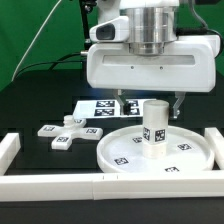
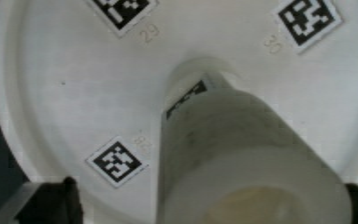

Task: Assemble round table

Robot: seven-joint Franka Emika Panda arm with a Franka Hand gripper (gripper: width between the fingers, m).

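White plastic table parts sat on a black tabletop (image 1: 30, 105) under a two-finger gripper (image 1: 150, 101).
The short white cylinder leg (image 1: 155, 127) stood upright near the middle of the large white round disc top (image 1: 118, 150). The white cross-shaped base (image 1: 68, 131) lay just beside the disc, on the exterior view's left. The gripper hung over the leg, fingers (image 2: 51, 202) spread, holding nothing.

We count one round disc top (image 1: 110, 148), one cylinder leg (image 1: 155, 128), one cross-shaped base (image 1: 70, 131) and one marker board (image 1: 98, 106). White border rails (image 1: 50, 184) line three tabletop edges. One gripper (image 1: 153, 103) shows two fingers (image 2: 48, 202). The wrist view shows three square tags (image 2: 119, 160) on the disc. The marker board's tags are partly hidden, so we leave them uncounted.
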